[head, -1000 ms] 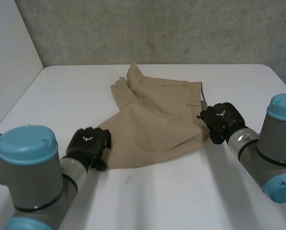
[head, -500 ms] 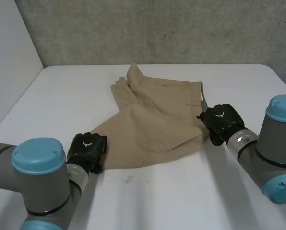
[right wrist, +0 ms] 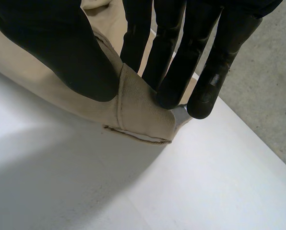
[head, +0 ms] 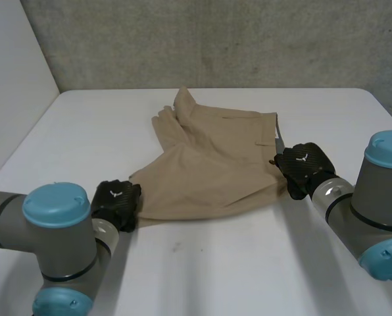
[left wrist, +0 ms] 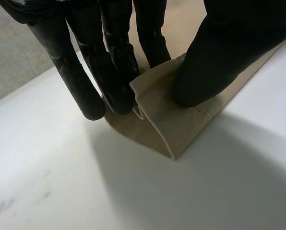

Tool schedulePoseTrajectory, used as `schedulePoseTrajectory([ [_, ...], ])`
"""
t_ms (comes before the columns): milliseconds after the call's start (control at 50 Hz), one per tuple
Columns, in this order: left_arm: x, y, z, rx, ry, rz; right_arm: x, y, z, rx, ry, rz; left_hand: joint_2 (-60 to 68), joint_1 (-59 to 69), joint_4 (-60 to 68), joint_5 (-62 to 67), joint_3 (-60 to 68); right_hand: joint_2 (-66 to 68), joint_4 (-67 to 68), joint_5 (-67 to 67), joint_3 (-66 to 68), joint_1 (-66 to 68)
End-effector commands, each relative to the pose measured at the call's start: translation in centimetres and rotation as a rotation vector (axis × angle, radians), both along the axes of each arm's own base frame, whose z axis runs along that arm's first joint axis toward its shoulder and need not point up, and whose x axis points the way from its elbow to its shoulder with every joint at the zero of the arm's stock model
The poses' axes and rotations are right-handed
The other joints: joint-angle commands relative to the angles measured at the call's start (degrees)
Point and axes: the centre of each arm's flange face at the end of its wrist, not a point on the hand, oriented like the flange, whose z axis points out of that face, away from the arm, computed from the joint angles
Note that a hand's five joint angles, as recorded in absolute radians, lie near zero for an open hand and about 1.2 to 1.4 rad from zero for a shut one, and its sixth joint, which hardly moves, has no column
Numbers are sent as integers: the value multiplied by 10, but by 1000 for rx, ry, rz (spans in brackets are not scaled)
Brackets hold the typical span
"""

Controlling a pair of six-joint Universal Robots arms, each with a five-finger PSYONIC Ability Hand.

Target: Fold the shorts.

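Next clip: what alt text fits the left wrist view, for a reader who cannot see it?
The left hand pinches a corner of the tan shorts between its thumb and fingers, bunching the cloth into a small fold. The white table lies beneath, with the rest of the shorts running back under the palm.

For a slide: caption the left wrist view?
Left hand pinching a corner of the tan shorts between thumb and fingers, white table beneath.
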Motion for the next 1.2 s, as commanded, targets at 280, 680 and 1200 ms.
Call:
schedulePoseTrajectory([
  [280, 21, 35, 224, -603, 282, -1, -12, 31, 165, -329, -81, -1, 125, 165, 122, 143, 128, 131, 116, 125, 119, 254],
  [680, -9, -11, 206, -420, 170, -67, -18, -8, 159, -175, 65, 12, 125, 165, 122, 143, 128, 131, 116, 125, 119, 254],
  [1200, -28, -101, 341, -1240, 411, 11, 16, -50, 302, -1049, -334, -82, 125, 165, 122, 143, 128, 131, 116, 125, 119, 254],
])
